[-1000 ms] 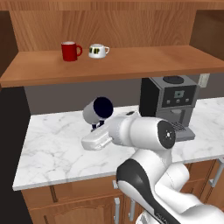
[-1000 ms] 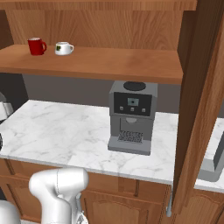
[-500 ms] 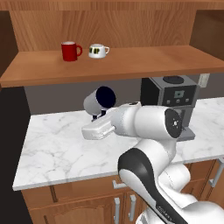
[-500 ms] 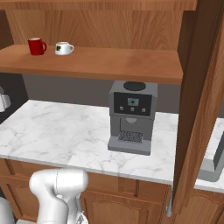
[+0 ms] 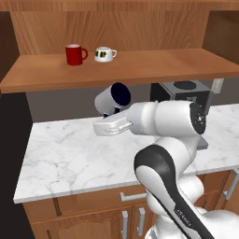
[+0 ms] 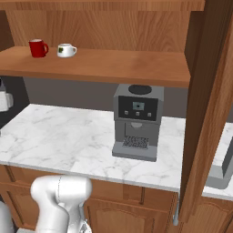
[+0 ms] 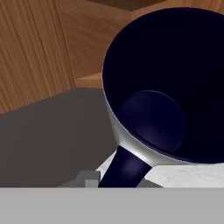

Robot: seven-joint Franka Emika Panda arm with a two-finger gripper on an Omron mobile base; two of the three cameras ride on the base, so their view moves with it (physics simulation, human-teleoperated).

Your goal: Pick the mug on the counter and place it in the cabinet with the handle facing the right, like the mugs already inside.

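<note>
The light grey mug [image 5: 111, 98] hangs tilted above the counter [image 5: 70, 154], its dark navy inside turned toward the left base camera. It sits just under the front edge of the cabinet [image 5: 140, 69] shelf. My gripper [image 5: 109, 113] is shut on the mug from below, and the mug hides its fingers. In the hand view the mug [image 7: 168, 83] looms close with its mouth toward the lens, and its dark handle [image 7: 125, 169] points down to the bottom edge.
A red mug [image 5: 74, 54] and a squat white cup [image 5: 105, 54] stand on the shelf at the left. A grey coffee machine [image 6: 138, 121] sits on the counter under the shelf. A tall wooden panel [image 6: 207, 100] closes the right side.
The gripper has carried the mug upward off the counter toward the shelf's front edge. The mug's mouth has turned a little away from the camera.
</note>
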